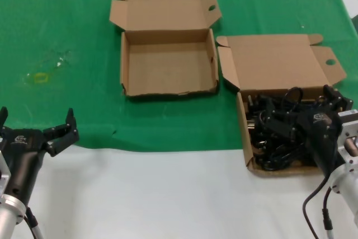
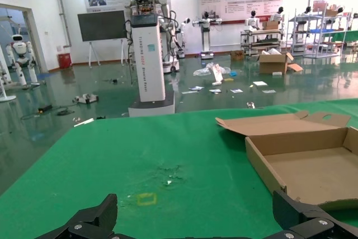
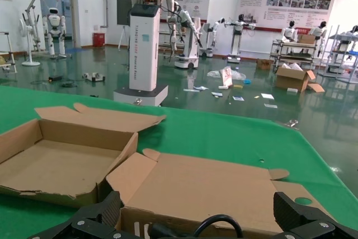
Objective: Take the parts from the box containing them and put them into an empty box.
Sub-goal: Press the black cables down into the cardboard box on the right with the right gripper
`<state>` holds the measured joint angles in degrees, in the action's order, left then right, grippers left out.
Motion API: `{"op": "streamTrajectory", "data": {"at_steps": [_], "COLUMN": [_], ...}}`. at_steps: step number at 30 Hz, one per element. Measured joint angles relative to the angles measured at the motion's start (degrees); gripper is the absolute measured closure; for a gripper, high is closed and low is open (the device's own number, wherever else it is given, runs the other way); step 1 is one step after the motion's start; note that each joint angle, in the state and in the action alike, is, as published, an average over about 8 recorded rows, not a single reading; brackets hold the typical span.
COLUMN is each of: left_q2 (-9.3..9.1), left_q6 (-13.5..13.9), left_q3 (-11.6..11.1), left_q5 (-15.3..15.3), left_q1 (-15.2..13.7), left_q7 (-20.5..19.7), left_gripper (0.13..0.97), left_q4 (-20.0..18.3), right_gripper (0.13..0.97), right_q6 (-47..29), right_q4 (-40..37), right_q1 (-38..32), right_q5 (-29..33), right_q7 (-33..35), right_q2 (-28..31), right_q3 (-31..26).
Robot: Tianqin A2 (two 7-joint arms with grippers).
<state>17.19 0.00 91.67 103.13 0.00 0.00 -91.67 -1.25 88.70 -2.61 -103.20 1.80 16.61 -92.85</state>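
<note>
Two brown cardboard boxes lie open on the green cloth. The empty box (image 1: 168, 62) sits in the middle at the back, also visible in the left wrist view (image 2: 313, 172) and the right wrist view (image 3: 56, 166). The box containing the parts (image 1: 245, 130) is at the right, lid (image 3: 207, 186) folded back. Black coiled cords (image 1: 274, 138) fill it. My right gripper (image 1: 299, 107) hovers open over these cords, one cord loop (image 3: 218, 222) rising between its fingers (image 3: 288, 211). At the near left, my left gripper (image 1: 36, 117) stands open with nothing in it, over the cloth's edge (image 2: 194, 211).
The green cloth (image 1: 67, 26) covers the back of the table; bare white tabletop (image 1: 168, 194) runs along the front. A small yellow mark (image 1: 40, 78) and some scuffs lie on the cloth at the left. A cable (image 1: 316, 205) hangs by the right arm.
</note>
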Motion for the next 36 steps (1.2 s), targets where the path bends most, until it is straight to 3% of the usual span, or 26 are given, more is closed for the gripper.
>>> {"op": "streamTrajectory", "data": {"at_steps": [24,36], "left_q2": [0.00,0.00], "left_q6": [0.00,0.00], "left_q3": [0.00,0.00], "left_q5": [0.00,0.00], "left_q1": [0.00,0.00], "left_q7": [0.00,0.00], "left_gripper": [0.132,0.179], "left_q4": [0.00,0.00], "right_gripper": [0.129,0.129], "right_q6": [0.00,0.51], "right_q4": [0.00,0.59], "right_q1": [0.00,0.18], "right_q5": [0.00,-0.24], "right_q7": [0.00,-0.29], "right_q2": [0.00,0.91], "right_q3": [0.00,-0.83]}}
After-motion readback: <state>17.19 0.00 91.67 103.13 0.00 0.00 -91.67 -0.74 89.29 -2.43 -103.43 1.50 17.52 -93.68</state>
